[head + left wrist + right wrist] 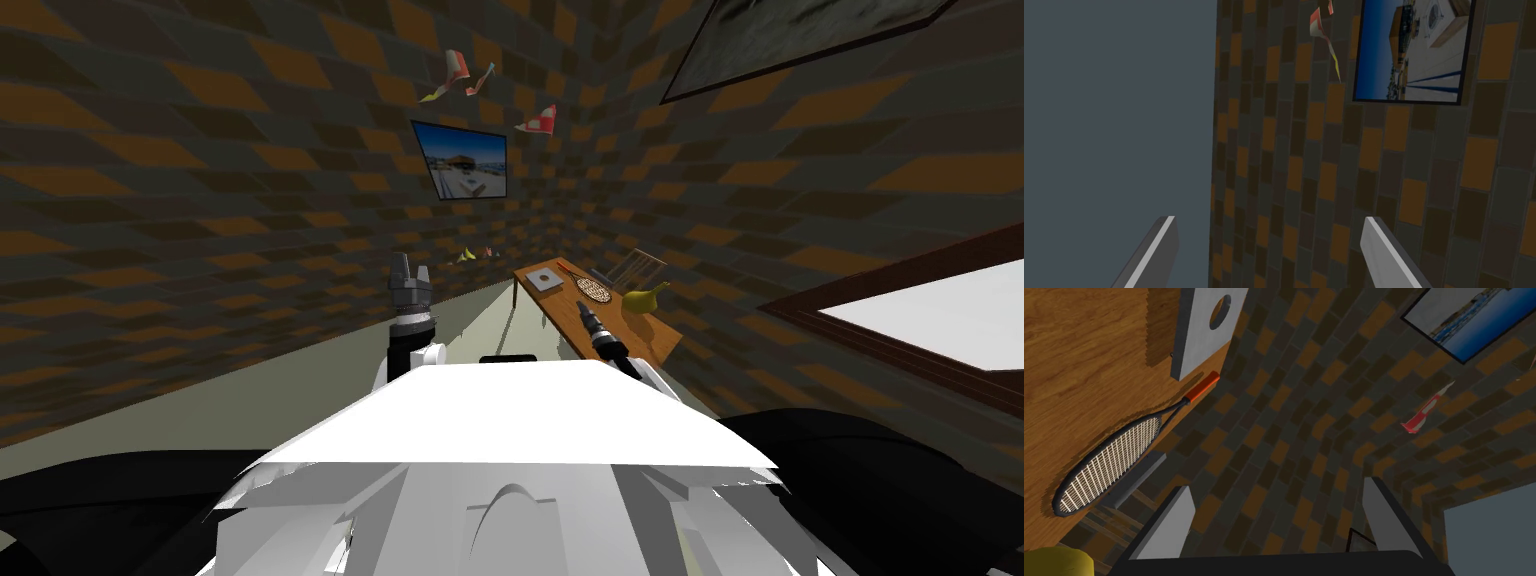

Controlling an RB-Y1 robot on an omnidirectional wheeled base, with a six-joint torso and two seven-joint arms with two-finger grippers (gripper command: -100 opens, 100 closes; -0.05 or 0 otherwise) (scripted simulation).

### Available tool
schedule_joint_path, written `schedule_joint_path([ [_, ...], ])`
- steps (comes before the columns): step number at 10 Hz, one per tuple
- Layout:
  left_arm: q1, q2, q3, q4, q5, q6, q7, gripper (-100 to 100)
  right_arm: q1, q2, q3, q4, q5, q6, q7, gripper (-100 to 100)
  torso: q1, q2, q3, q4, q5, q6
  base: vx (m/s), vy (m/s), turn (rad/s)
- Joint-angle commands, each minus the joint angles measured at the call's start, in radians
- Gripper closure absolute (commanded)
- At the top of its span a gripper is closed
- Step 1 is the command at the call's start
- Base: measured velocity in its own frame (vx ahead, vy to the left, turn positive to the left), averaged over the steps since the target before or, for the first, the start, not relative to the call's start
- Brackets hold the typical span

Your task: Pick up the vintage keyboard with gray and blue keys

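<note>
Whether the grey slab (545, 281) at the far end of the bench (655, 330), just right of the head view's centre, is the keyboard, I cannot tell. It lies flat on the brown wood. In the right wrist view the grey slab (1199, 333) shows a plain face with one round hole and no keys that can be made out. Just beside it, towards the robot, lies a racket (592, 290). In the wrist view the racket (1109, 468) has a dark rim, white strings and an orange grip, and the grip end reaches close to the slab's edge. Further right on the bench is a yellow round-bodied thing with a thin neck, and behind it a slatted chair (635, 268) stands against the wall. The right pincer (585, 315) hangs over the near half of the bench, short of the racket and well apart from the slab. In its own view the right pincer (1276, 485) has its fingers spread wide with nothing between them. The racket lies off to the outside of one finger, and a yellow rounded edge (1054, 563) sits by the pincer's body. The left pincer (410, 265) is raised left of centre, away from the bench. In its own view the left pincer (1269, 218) has its fingers equally parted and grips nothing. A framed picture (465, 160) hangs on the brown and orange tiled wall above.
</note>
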Motion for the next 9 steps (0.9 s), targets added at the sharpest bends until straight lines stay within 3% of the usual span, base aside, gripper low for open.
schedule_joint_path([
  [1, 0.0, 0.0, 0.0, 0.0, 0.0, 0.0, 0.0, 0, 0.011, -0.037, 0.013, 0.05, 0.016, 0.026, -0.007, -100, 0.0, 0.0, 0.0, 0.0, 0.0, 0.0, 0.077, 0.061, 0.044],
  [3, 0.0, 0.0, 0.0, 0.0, 0.0, 0.0, 0.0, 0, 0.028, -0.102, 0.038, 0.132, 0.041, 0.077, -0.021, -100, 0.002, -0.002, -0.001, 0.0, 0.0, 0.0, 0.117, 0.124, 0.11],
  [4, 0.0, 0.0, 0.0, 0.0, 0.0, 0.0, 0.0, 0, 0.028, -0.113, 0.038, 0.132, 0.041, 0.077, -0.021, -100, 0.004, -0.004, -0.002, -0.001, 0.001, 0.0, 0.114, 0.097, 0.019],
  [5, 0.0, 0.0, 0.0, 0.0, 0.0, 0.0, 0.0, 0, 0.037, -0.15, 0.054, 0.168, 0.053, 0.1, -0.025, -100, 0.002, -0.003, -0.002, -0.001, 0.001, 0.0, 0.102, 0.07, 0.083],
  [6, 0.0, 0.0, 0.0, 0.0, 0.0, 0.0, 0.0, 0, 0.037, -0.15, 0.054, 0.173, 0.053, 0.1, -0.025, -100, 0.001, -0.003, -0.001, -0.001, 0.0, 0.0, 0.07, 0.047, 0.039],
  [9, 0.0, 0.0, 0.0, 0.0, 0.0, 0.0, 0.0, 0, 0.054, -0.224, 0.095, 0.254, 0.08, 0.139, -0.028, -100, -0.002, 0.0, 0.0, 0.0, 0.0, 0.0, 0.071, 0.035, 0.067],
])
